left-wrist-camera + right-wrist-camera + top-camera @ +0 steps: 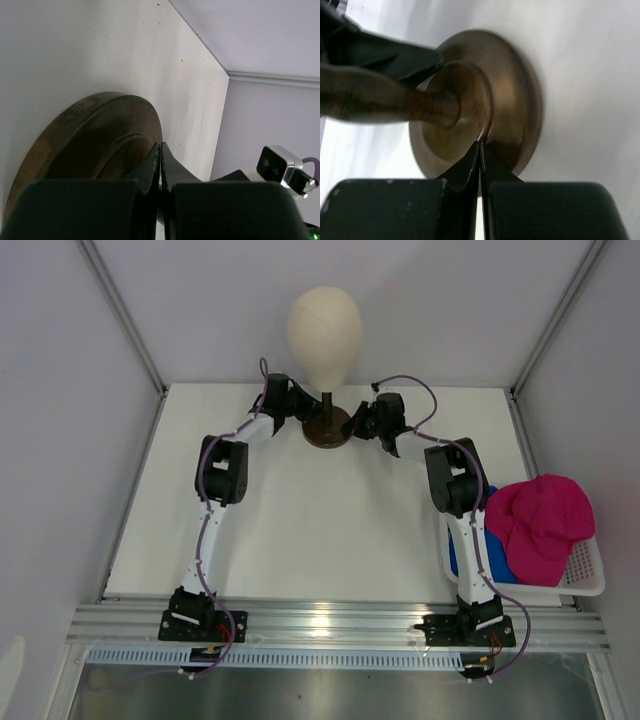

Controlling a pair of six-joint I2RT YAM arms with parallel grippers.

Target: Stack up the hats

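A magenta-pink hat (541, 523) lies on top in the white mesh basket (587, 578) at the right edge of the table. A royal blue hat (496, 562) shows partly beneath it. My left gripper (306, 412) is shut and empty, its tips against the left side of the dark round stand (327, 429). My right gripper (357, 424) is shut and empty, its tips on the stand's right side. In the left wrist view my gripper (160, 146) rests at the stand's rim (90, 140). In the right wrist view my gripper (480, 143) touches the stand's base (510, 105).
A cream mannequin head (324, 332) stands on the stand at the back middle of the white table (300, 530). White walls close in the back and both sides. The stand's stem (380, 100) and the other gripper's finger (395, 52) show in the right wrist view.
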